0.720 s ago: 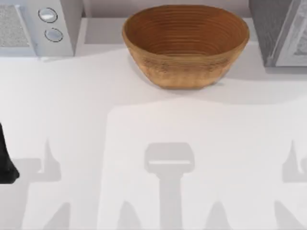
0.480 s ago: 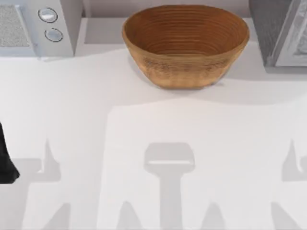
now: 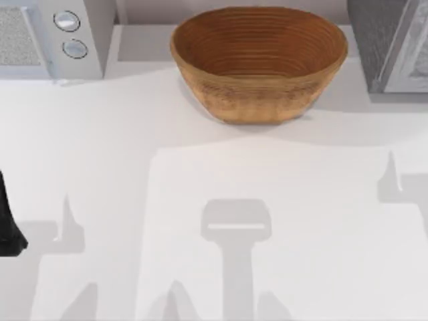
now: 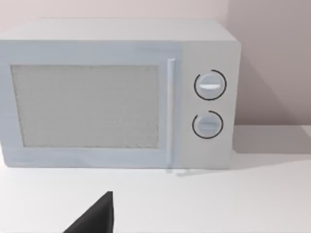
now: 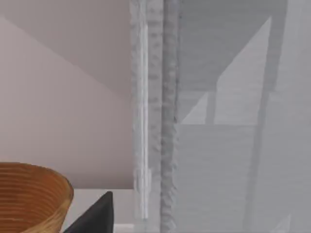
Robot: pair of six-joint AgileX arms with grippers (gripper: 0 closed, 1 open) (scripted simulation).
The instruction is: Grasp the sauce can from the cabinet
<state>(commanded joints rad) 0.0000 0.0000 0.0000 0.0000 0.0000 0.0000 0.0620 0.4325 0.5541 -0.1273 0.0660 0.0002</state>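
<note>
On the white table (image 3: 100, 134) the right arm's shadow (image 3: 394, 184) has slid up toward the cabinet (image 3: 381, 47) at the back right, while the left gripper (image 3: 7, 224) sits parked at the left edge. The right gripper (image 5: 97, 216) now faces the cabinet's door edge, so I judge the approach begun; the sauce can presumably waits inside, and I cannot tell whether either gripper is spread or pressed together

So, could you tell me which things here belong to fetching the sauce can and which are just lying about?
Belongs to the job:
- cabinet
- right gripper, facing the cabinet

Just lying about:
- woven bowl
- microwave
- left gripper, parked at the table's left edge
</note>
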